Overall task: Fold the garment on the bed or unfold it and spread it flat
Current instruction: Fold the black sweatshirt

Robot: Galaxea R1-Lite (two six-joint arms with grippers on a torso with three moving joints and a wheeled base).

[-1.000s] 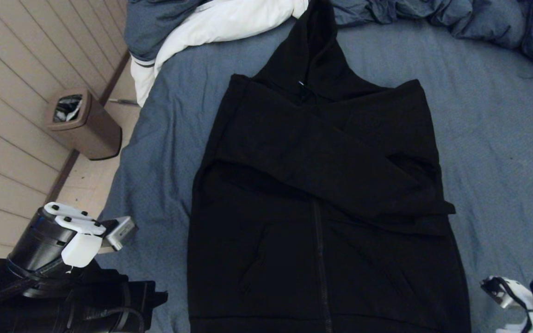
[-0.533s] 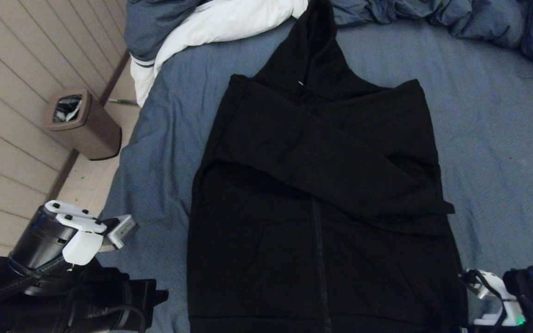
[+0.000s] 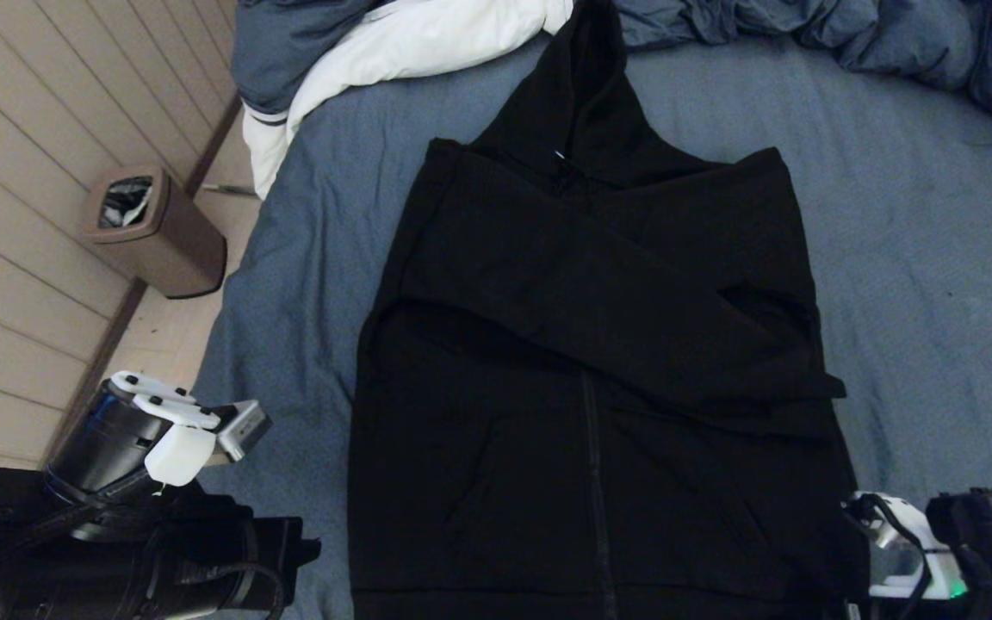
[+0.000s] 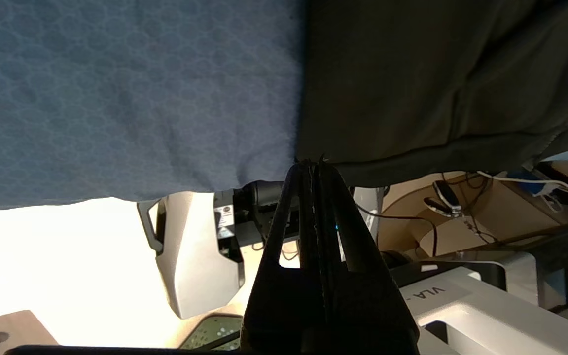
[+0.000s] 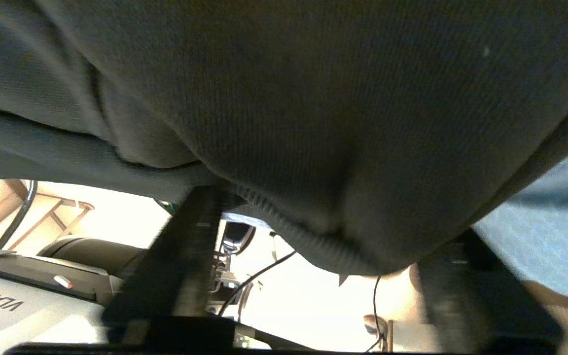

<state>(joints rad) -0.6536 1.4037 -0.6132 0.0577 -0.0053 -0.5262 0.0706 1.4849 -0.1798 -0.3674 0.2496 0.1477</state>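
— Where's the hoodie (image 3: 599, 387) right now?

— Flat on the bed (image 3: 909, 215), zipper side up, hood pointing toward the bunched duvet (image 3: 806, 26) at the far end. One sleeve is folded across the chest, slanting down toward the robot's right side.

— And the arms?

— The left gripper (image 4: 313, 170) sits at the near left corner of the bed, its two black fingers pressed tight together with nothing between them. The tips are right at the hoodie's bottom hem, at its left corner; I can't tell whether they touch it.

— The right one?

— The right gripper (image 5: 313, 231) is at the hoodie's near right corner. Its fingers (image 5: 185, 246) stand apart, and the ribbed hem sags down between them. I can't tell whether they've pinched the cloth.

— Anything else around?

— A brown bin (image 3: 156, 232) on the floor beside the bed, on the left.
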